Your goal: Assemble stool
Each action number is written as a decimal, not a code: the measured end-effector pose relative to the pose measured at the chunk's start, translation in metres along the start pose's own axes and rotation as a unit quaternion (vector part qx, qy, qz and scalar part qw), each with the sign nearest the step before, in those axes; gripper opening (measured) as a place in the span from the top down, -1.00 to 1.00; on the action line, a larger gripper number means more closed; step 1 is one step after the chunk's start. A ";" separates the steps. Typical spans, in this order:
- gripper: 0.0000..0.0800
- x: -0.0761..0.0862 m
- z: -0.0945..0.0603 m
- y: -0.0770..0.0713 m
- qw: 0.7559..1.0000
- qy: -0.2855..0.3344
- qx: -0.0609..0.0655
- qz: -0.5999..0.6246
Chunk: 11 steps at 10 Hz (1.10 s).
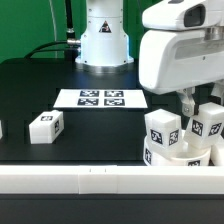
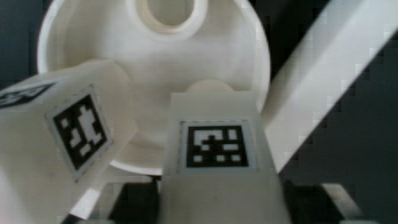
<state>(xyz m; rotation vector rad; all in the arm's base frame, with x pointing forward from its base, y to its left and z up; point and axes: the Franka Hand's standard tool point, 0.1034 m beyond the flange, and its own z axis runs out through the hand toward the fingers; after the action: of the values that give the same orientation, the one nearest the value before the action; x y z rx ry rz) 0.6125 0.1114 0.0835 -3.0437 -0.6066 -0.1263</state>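
The claw [image 1: 197, 104] is closed on an upright stool leg [image 2: 217, 140], its fingers pinching the leg's two sides near the top, above the round seat [image 2: 169, 70]. A second leg [image 1: 163, 131] stands on the seat just beside it. The seat sits at the counter's [image 1: 40, 85] near edge on the exterior view's right, by the long white rail [image 1: 80, 182], with a loose leg [image 1: 45, 127] and the marker board [image 1: 100, 98] well apart.
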 end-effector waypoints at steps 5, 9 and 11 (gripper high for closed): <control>0.16 0.001 0.000 -0.001 0.984 0.004 0.004 0.177; 0.16 0.001 0.001 -0.001 0.954 0.008 0.011 0.300; 0.16 0.001 0.001 -0.002 0.924 0.007 0.012 0.383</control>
<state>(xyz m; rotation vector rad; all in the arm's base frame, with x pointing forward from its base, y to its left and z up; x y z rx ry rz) 0.6128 0.1138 0.0821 -2.9913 0.5941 -0.1063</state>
